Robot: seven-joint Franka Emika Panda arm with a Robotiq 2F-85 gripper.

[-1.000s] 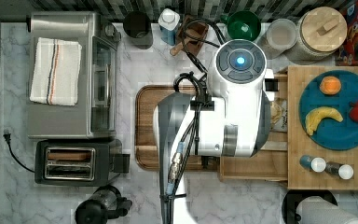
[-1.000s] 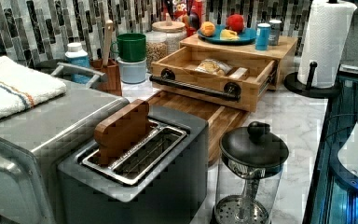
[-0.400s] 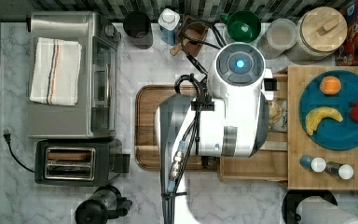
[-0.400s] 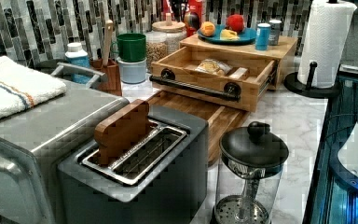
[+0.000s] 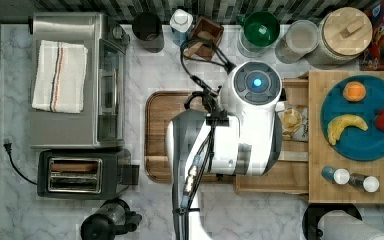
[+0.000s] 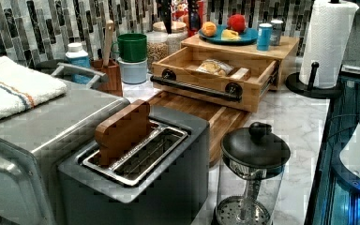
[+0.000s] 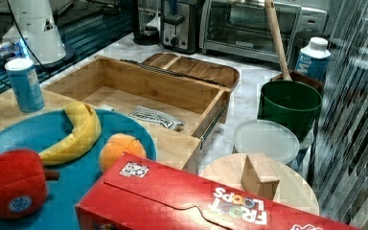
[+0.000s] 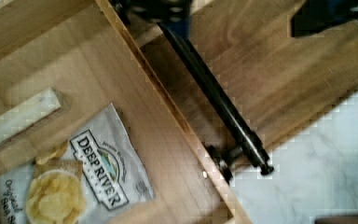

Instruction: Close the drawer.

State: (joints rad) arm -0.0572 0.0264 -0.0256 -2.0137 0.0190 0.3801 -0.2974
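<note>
Bamboo-pale, the drawer stands pulled out from under the wooden top in the top view. The white robot arm hangs over most of it, leaving one side wall and a chip bag on its floor in sight. The drawer's front reaches over the darker cutting board on the top view's left.

From the left view the drawer's front face is plain: a black bar handle on two round mounts runs along it, just above the cutting board. The chip bag lies inside beside a small wood strip.

The right view looks in from behind the blue plate and gives the drawer's bare floor and far walls, with the bag near the back edge and a metal slide rail along one side.

The wrist view is closest: handle, front wall, the bag's "Deep River" label, and the marble counter beyond the board. The gripper hovers above the handle; its dark fingers are blurred but appear spread apart, clasping nothing.
</note>
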